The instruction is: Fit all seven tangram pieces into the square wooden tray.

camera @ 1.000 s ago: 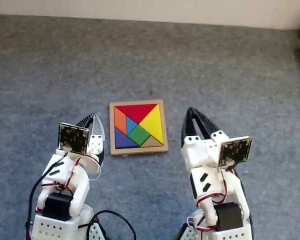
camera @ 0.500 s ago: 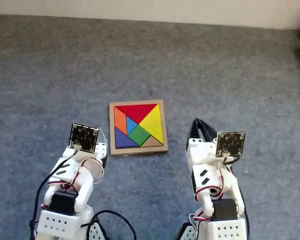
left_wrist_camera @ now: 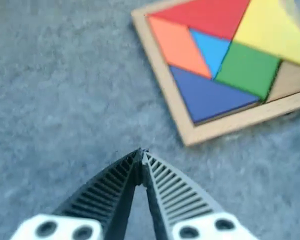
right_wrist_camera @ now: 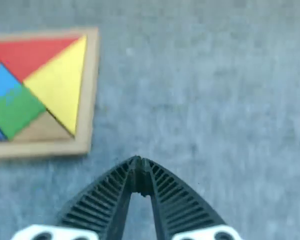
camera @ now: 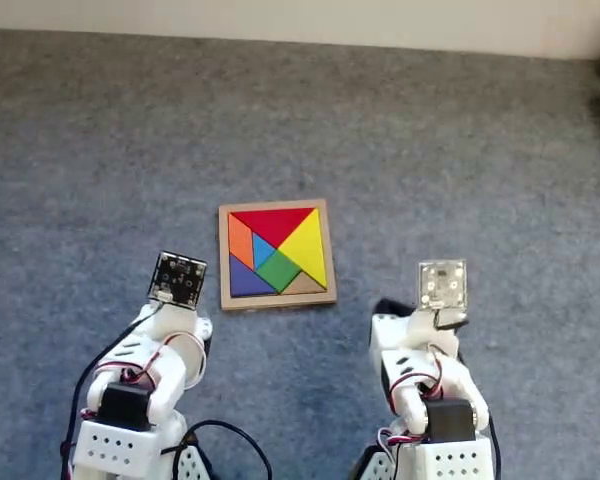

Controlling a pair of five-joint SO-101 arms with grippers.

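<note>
The square wooden tray [camera: 223, 258] lies on the grey carpet, filled edge to edge with coloured tangram pieces: red [camera: 272, 222], yellow [camera: 308, 250], orange, light blue, green [camera: 277, 269], dark blue and a tan triangle. In the left wrist view the tray [left_wrist_camera: 189, 131] lies beyond my left gripper [left_wrist_camera: 140, 153], which is shut and holds nothing. My right gripper [right_wrist_camera: 137, 161] is also shut and holds nothing, off the tray's [right_wrist_camera: 88, 90] outer edge. Both arms stand folded back near the front, the left one [camera: 155, 345] and the right one [camera: 425, 350].
Grey carpet surrounds the tray on all sides. A pale wall strip [camera: 300, 20] runs along the far edge. The arm bases [camera: 130, 445] sit at the front.
Both arms have drawn back from beside the tray toward their bases. The grippers, seen stretched forward a second ago, are now tucked under the wrists. The tray has not moved.
</note>
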